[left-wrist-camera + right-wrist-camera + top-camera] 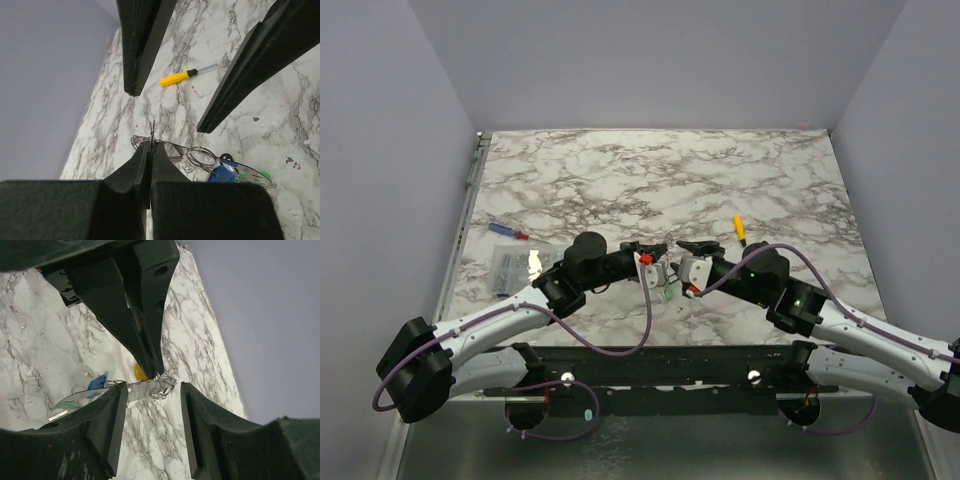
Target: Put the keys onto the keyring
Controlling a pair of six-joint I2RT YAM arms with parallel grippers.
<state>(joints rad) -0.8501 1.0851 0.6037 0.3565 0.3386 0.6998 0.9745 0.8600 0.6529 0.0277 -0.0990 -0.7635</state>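
Note:
My left gripper is shut on the thin silver wire of the keyring and holds it above the table. Keys hang on the wire: a blue head, a green head and a black one. My right gripper is open. Its fingers straddle the ring's coils and a silver key blade, right under the left gripper's shut fingers. The blue head also shows in the right wrist view.
A yellow-handled stick-shaped item lies on the marble behind the right gripper. A slim blue-and-red stick and a clear packet lie at the left. Grey walls stand on three sides.

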